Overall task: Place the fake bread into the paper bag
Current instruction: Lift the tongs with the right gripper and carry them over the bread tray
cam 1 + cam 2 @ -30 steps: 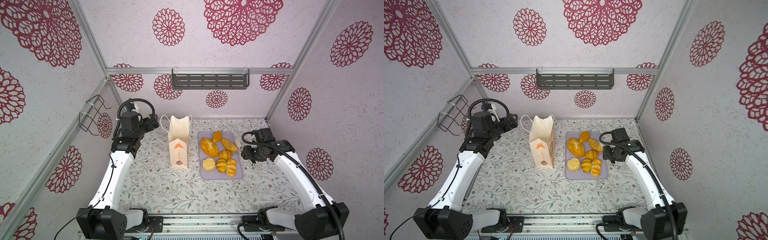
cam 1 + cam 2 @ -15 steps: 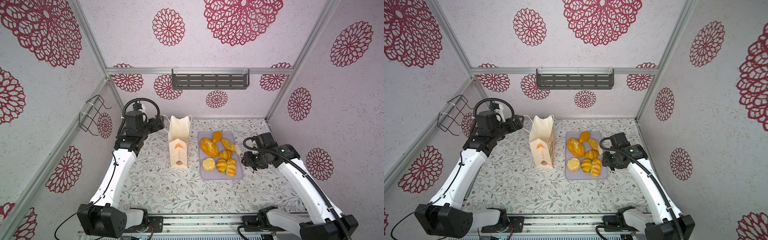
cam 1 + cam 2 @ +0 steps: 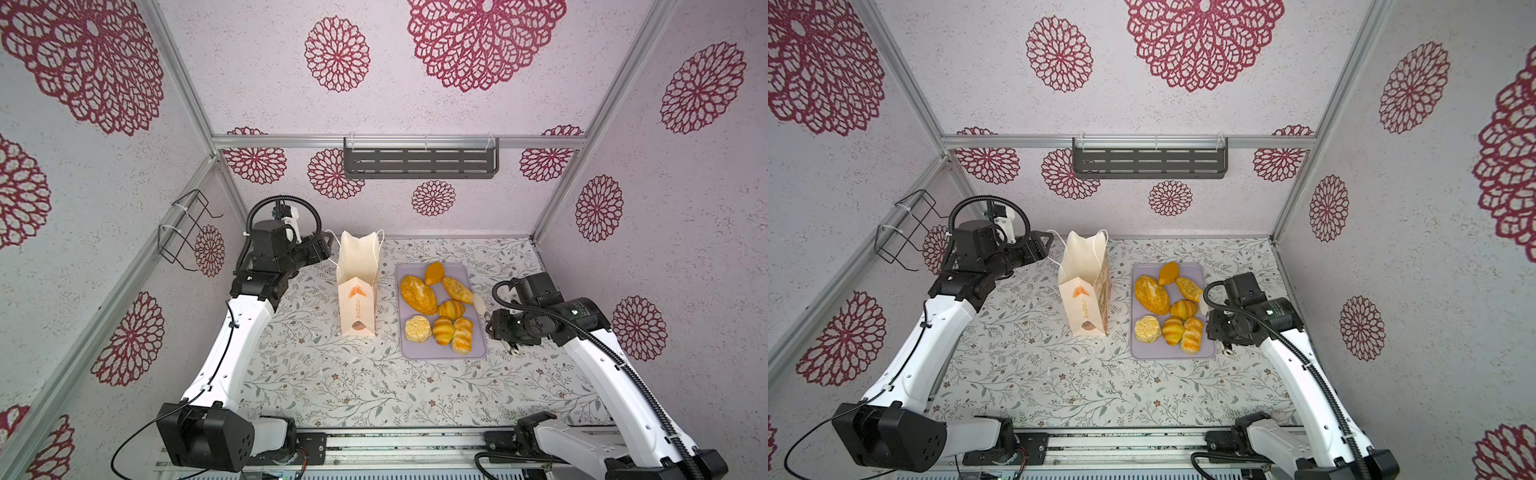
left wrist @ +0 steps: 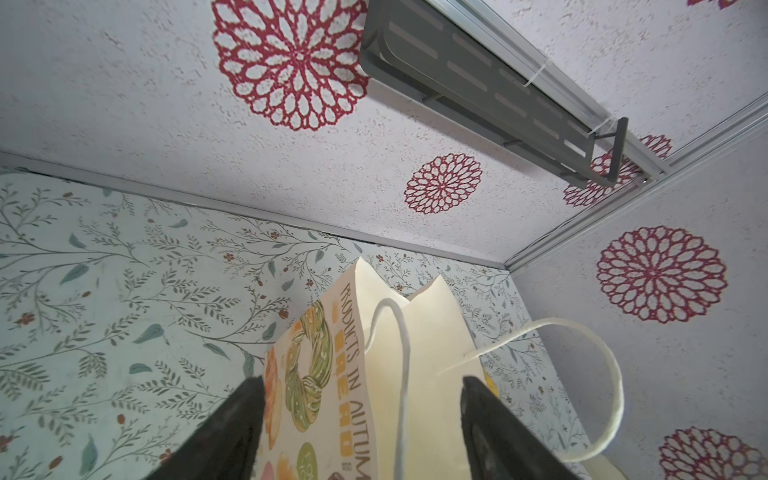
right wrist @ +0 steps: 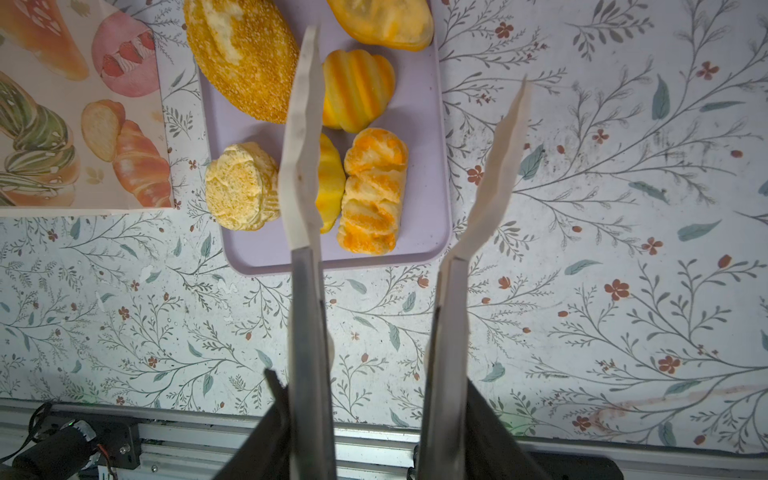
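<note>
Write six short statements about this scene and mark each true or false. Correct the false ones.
1. All seven fake breads lie on the lilac tray. True.
2. The paper bag lies flat on its side. False: it stands upright, mouth up.
3. The right gripper holds tongs with white tips. True.
4. The tongs grip a bread. False: their tips stand apart, with nothing clamped.
5. In both top views the paper bag stands right of the lilac tray. False: it stands left of it.
6. The left gripper has its jaws apart at the paper bag's top. True.
</note>
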